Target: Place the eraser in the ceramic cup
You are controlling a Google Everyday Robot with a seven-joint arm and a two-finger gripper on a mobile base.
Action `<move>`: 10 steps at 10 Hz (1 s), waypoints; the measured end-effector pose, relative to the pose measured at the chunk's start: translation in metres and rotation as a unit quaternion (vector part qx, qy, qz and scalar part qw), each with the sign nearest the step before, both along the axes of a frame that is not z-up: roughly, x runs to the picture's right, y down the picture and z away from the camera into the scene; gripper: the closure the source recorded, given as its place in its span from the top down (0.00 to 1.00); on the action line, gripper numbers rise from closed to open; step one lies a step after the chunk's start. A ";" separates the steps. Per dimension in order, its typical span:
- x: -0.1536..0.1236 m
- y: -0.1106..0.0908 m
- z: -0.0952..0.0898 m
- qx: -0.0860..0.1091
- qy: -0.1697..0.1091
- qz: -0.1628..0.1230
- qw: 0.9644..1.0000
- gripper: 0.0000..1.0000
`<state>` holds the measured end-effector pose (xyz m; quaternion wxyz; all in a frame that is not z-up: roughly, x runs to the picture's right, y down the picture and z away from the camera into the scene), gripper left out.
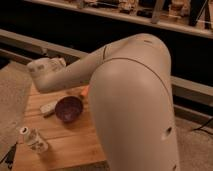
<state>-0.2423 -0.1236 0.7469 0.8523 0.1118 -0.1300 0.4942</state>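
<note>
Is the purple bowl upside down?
No, right side up: the purple bowl shows its hollow inside. The shut end effector sits behind it, upper left.

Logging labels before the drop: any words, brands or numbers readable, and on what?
None can be read.
Any print on the clear bottle is too blurred to tell.
The purple bowl, whitish block and wooden table show no marks.
The hand, above the table's far left, shows none.
</note>
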 end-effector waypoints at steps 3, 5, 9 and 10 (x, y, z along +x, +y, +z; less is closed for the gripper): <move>-0.002 -0.005 -0.002 0.010 0.000 -0.006 1.000 0.12; -0.003 -0.012 -0.004 0.026 -0.001 -0.015 1.000 0.12; -0.003 -0.013 -0.004 0.027 -0.001 -0.015 1.000 0.12; -0.003 -0.013 -0.004 0.027 -0.001 -0.015 1.000 0.12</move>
